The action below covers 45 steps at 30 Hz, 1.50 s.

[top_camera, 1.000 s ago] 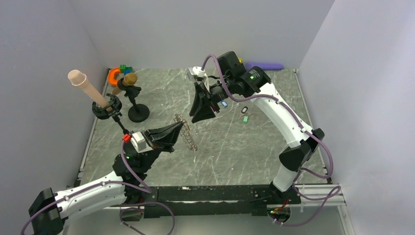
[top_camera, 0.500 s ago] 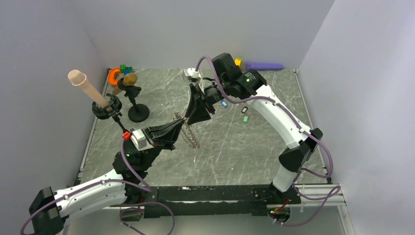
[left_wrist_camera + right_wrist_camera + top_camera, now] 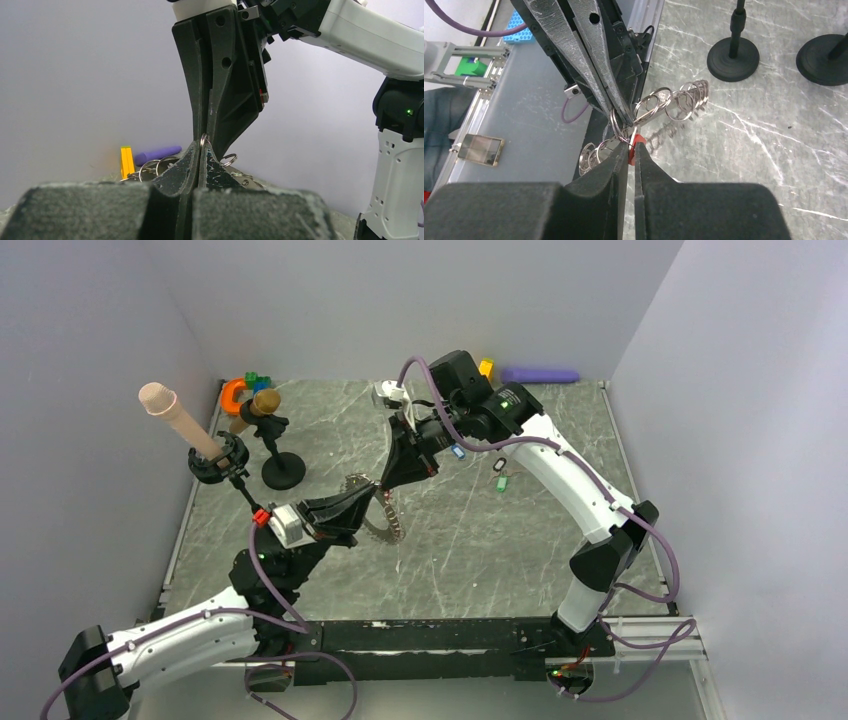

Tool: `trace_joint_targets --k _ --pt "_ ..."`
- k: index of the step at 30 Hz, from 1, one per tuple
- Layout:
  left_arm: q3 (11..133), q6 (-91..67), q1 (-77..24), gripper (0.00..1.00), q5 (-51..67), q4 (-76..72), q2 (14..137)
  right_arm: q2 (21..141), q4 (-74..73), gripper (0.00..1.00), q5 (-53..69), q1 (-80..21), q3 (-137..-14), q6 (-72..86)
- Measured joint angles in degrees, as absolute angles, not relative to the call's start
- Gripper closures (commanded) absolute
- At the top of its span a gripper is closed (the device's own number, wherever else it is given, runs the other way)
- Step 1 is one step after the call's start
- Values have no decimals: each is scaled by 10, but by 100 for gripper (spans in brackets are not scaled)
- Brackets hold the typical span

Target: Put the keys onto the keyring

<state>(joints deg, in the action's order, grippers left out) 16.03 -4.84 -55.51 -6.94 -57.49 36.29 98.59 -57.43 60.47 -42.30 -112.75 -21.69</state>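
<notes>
The left gripper [image 3: 200,150] was pressed shut on one link of the keyring [image 3: 676,102], its tips meeting on a thin silver ring. The right gripper [image 3: 630,150] stood tip to tip with it, jaws nearly together right against that same link. In the top view the two grippers met above the middle of the table [image 3: 470,540]. The left one reached in from the near left and the right one angled down from the far side.

The rest of the keyring hung from the left gripper's tips in a slack coil of rings, spilling to both sides. Whether it touched the table could not be told. The blue key [image 3: 457,451] lay just beside the right arm [image 3: 560,465]. The black key [image 3: 499,464] and green key [image 3: 501,482] lay close together a little farther right, and all three were apart from the keyring.

Two black stand bases [image 3: 733,59] sat on the table's left side, beyond the keyring. A yellow block [image 3: 127,161] and a purple cylinder [image 3: 157,153] lay by the back wall [image 3: 400,310]
</notes>
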Motion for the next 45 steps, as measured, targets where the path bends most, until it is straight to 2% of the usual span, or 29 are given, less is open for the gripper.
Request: trace_joint_targets --k 7,11,14,21,27,41,45 --pt "160 -41 -555 100 -67 -553 347 986 -578 90 600 -423 -1127 -230" --pt "160 -41 -555 100 -63 -550 343 986 -583 73 601 -423 -1127 -239" --pt "161 -41 -555 100 -58 -550 343 986 -589 72 602 -423 -1127 -249" --pt "161 -41 -555 100 -56 -550 343 986 -603 74 604 -423 -1127 -264" --pt "161 -41 -555 100 -53 -550 343 986 -609 70 606 -422 -1127 -273" --pt "162 -41 -555 100 -48 -547 340 986 -607 70 639 -407 -1127 -262" --pt "163 -42 -555 100 -44 -548 343 986 -604 75 650 -408 -1127 -253"
